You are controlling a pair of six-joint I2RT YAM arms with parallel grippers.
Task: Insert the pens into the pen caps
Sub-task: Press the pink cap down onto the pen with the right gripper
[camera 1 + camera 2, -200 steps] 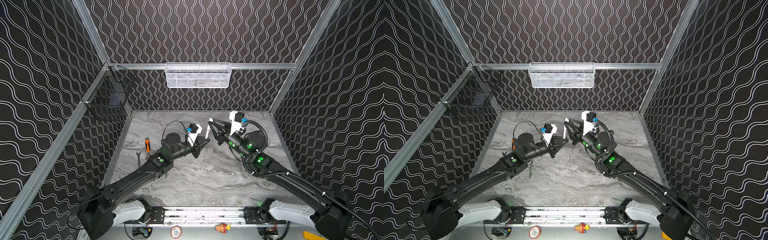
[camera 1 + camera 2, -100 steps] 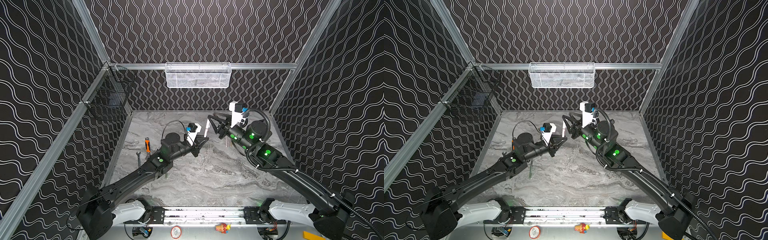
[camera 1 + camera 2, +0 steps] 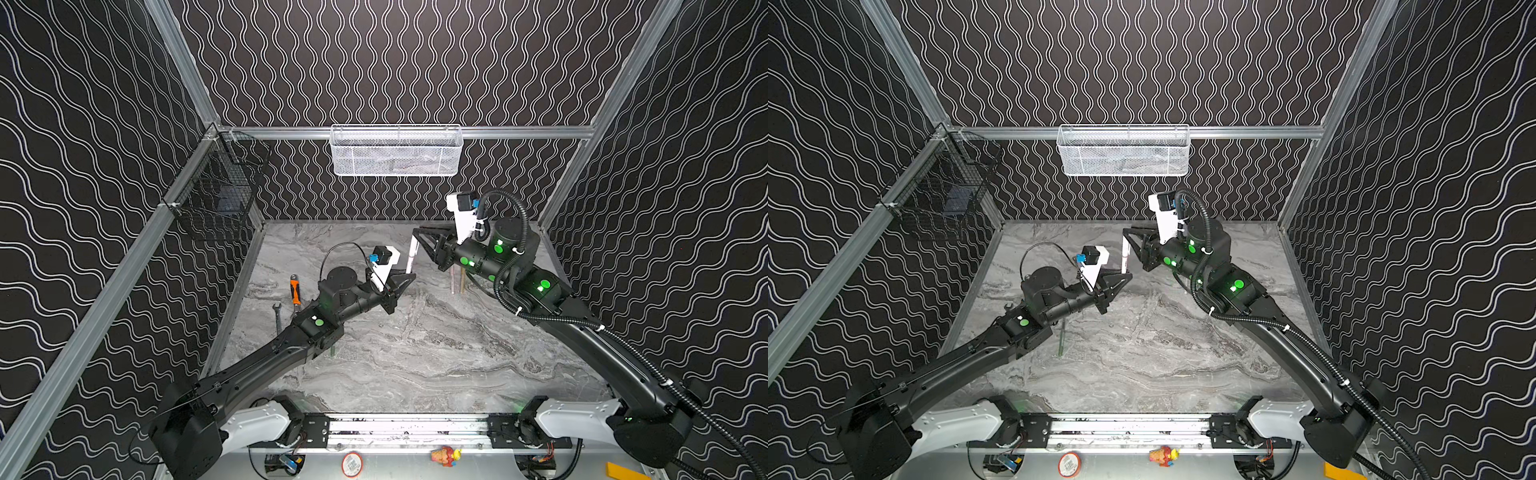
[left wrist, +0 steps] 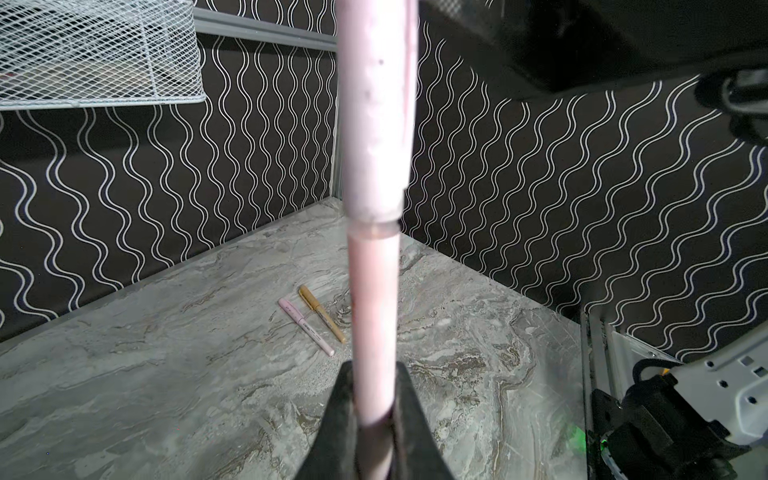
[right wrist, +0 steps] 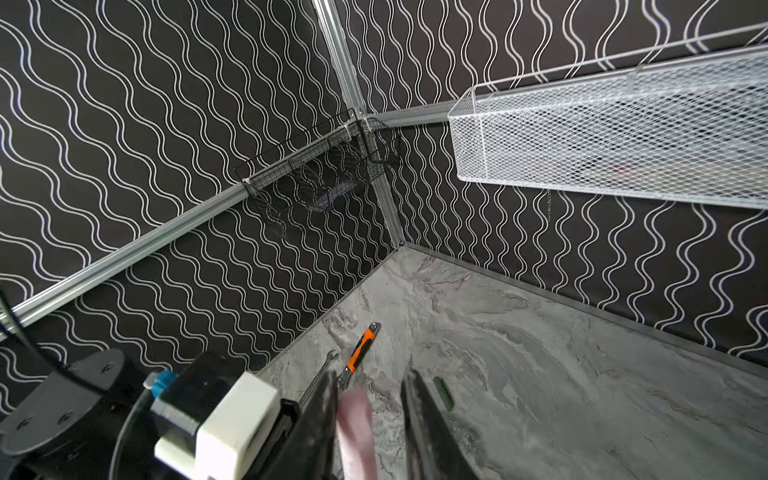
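Above the middle of the surface, a little toward its back edge, the pale pink pen (image 4: pixel 372 311) stands upright with its long axis close to vertical. Its lower end is clamped in the left gripper (image 3: pixel 409 277). Up top sits the pale pink cap (image 4: pixel 376 124), a shade fatter than the barrel, with a thin collar showing at the seam. It looks seated, or a hair short of it.

Here's the relation that matters: the cap lies straight ahead of the right gripper (image 5: pixel 370 376), which comes in level from the right, square across the pen's axis. That makes it the nearer arm to the cap by far. Its jaws stand apart on either side of the cap's end. The pink blur rests by one finger with a clear gap to the other, so there's no squeeze.

My read is that this pair is all but done. Any last press has to run straight down the pen's axis, or the pen will lever sideways in the left grip.

The pen is slim, smooth and matte, and the cap has a few dark specks.

Further out, right of the middle, a second pink pen (image 4: pixel 305 326) and a tan pen (image 4: pixel 322 313) lie side by side, and both look capped. The dark green pen (image 3: pixel 1062 338) lies beside the left arm. An orange-handled tool (image 3: pixel 295 291) and a wrench (image 3: pixel 277 316) lie along the left edge.
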